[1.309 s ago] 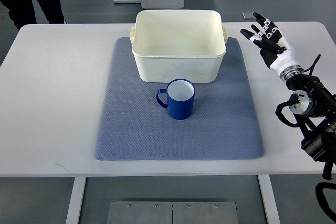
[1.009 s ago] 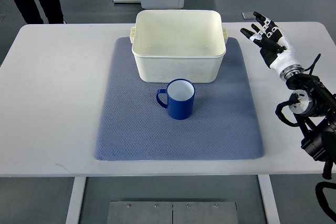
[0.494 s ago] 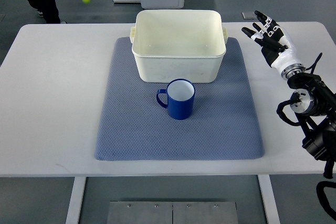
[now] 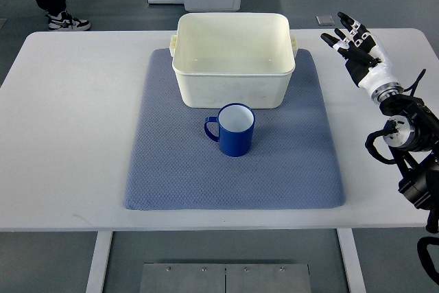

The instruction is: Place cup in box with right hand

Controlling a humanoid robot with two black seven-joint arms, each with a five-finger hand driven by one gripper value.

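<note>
Right hand spread open, empty, over bench well right of cup and box.

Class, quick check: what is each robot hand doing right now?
Left hand: not in view.
Right hand: open, fingers spread, holding nothing, far right of the cup and box.

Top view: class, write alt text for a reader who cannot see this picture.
A blue cup stands upright on a grey-blue mat, just in front of an empty cream box on a white table. The robot's right hand, fingers spread and empty, hovers at the table's far right, well away from the cup.
</note>
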